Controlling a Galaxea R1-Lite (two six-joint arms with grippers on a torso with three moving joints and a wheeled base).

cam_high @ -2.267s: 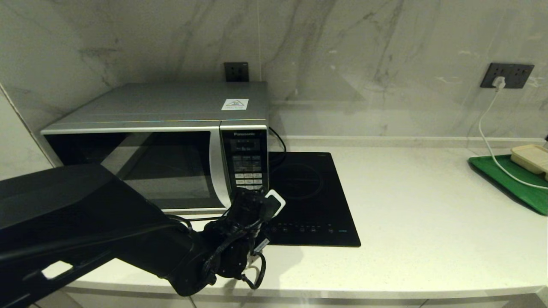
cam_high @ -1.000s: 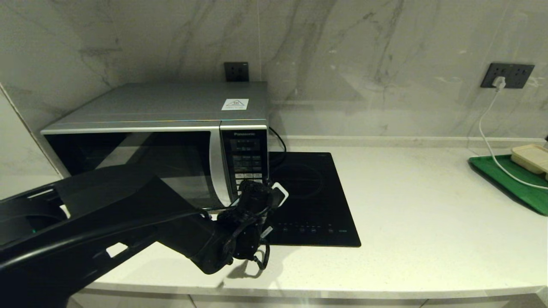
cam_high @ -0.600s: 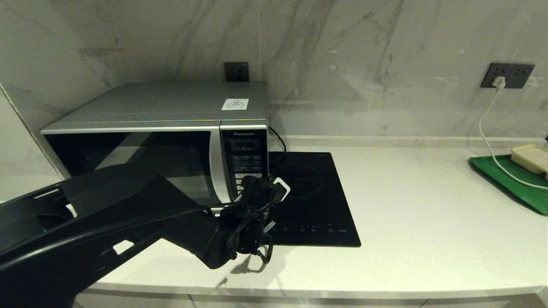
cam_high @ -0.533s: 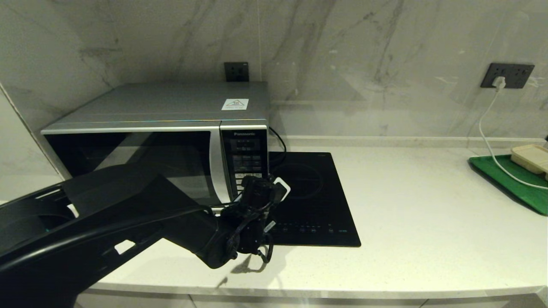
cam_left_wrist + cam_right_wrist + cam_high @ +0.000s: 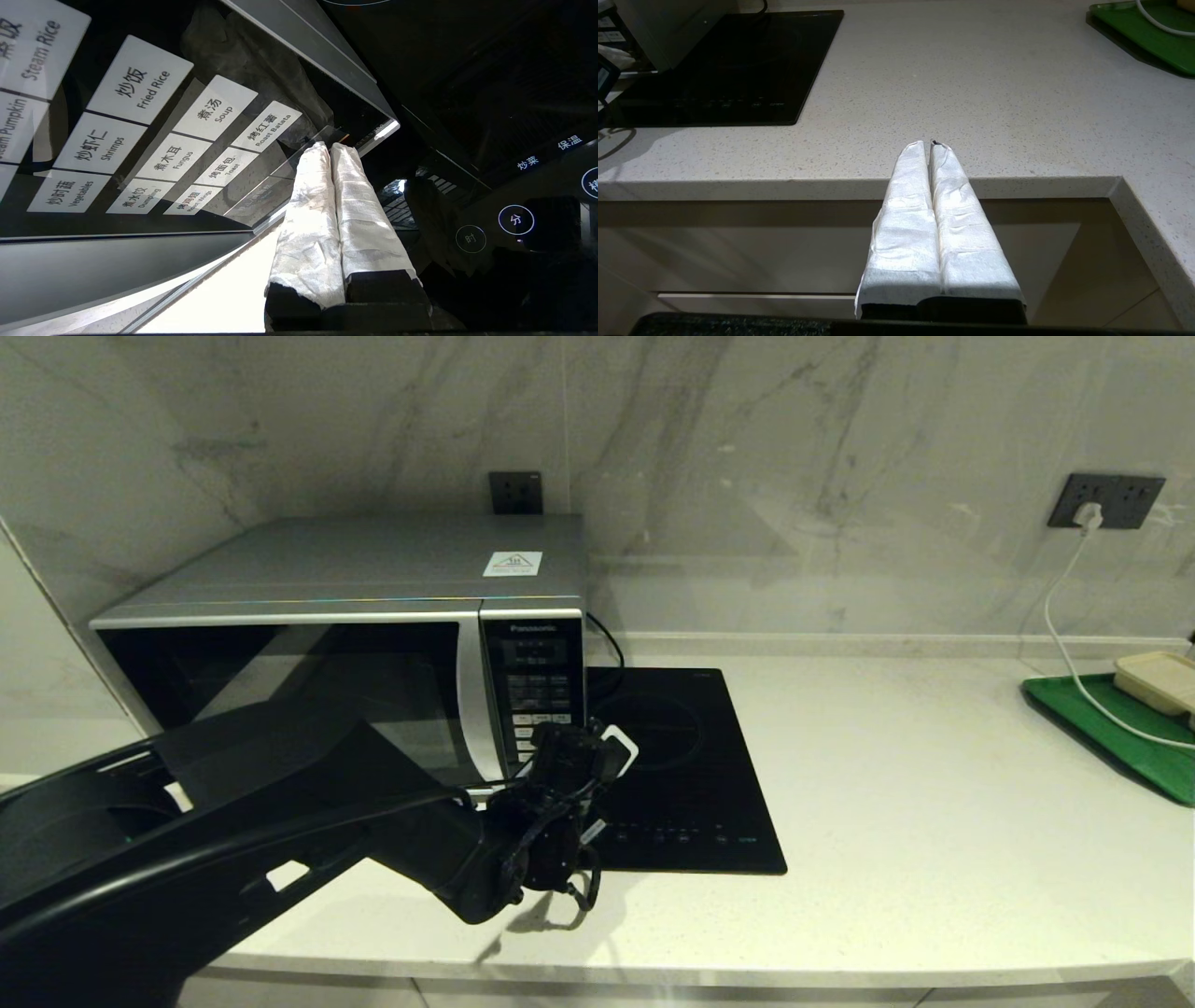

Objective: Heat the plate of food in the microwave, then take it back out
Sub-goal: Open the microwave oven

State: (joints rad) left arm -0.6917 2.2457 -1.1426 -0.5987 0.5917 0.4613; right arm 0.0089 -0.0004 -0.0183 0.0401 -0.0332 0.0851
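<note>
With its fingers pressed together, the left gripper (image 5: 331, 148) pokes at the bottom corner of the microwave (image 5: 373, 644) button panel (plate of food unseen, door closed), where a slight drift could slip the tips off the panel edge, pressing nothing.

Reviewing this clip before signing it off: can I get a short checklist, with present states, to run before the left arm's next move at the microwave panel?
1. Microwave door shut: ok.
2. Left gripper shut, fingers pressed together: ok.
3. Its tips at the lower corner of the button panel: ok.
4. Which button gets pressed: cannot tell.
5. Plate of food inside: cannot tell, the glass is dark.
6. Right gripper shut, parked off the counter edge: ok.
</note>
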